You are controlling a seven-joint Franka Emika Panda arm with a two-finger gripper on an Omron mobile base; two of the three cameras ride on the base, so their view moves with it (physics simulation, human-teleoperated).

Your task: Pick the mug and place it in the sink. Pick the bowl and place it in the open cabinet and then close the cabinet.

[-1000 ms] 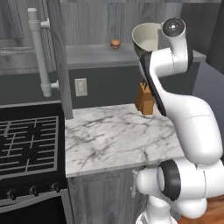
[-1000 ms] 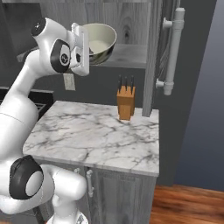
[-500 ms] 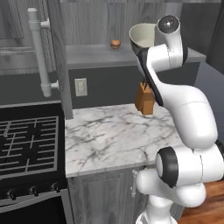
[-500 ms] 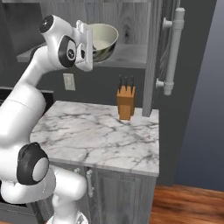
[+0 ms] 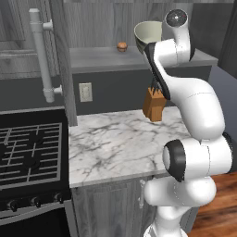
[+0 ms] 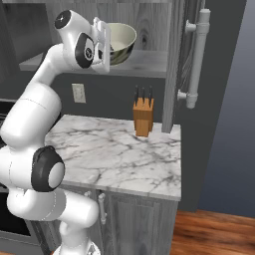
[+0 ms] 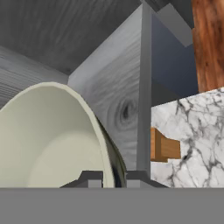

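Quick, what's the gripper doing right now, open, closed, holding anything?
Gripper: closed on the rim of the bowl, held up at the open cabinet shelf.

The surface (image 5: pixel 115 143) is a white marble top with grey veins, sitting over grey base cupboards beside a black stove (image 5: pixel 28 152). On it stands a wooden knife block (image 5: pixel 153 105) with dark handles sticking up, set near the back wall. Above, the shelf (image 5: pixel 102 59) of the open cabinet carries a small round brown thing (image 5: pixel 121 46) towards its back.
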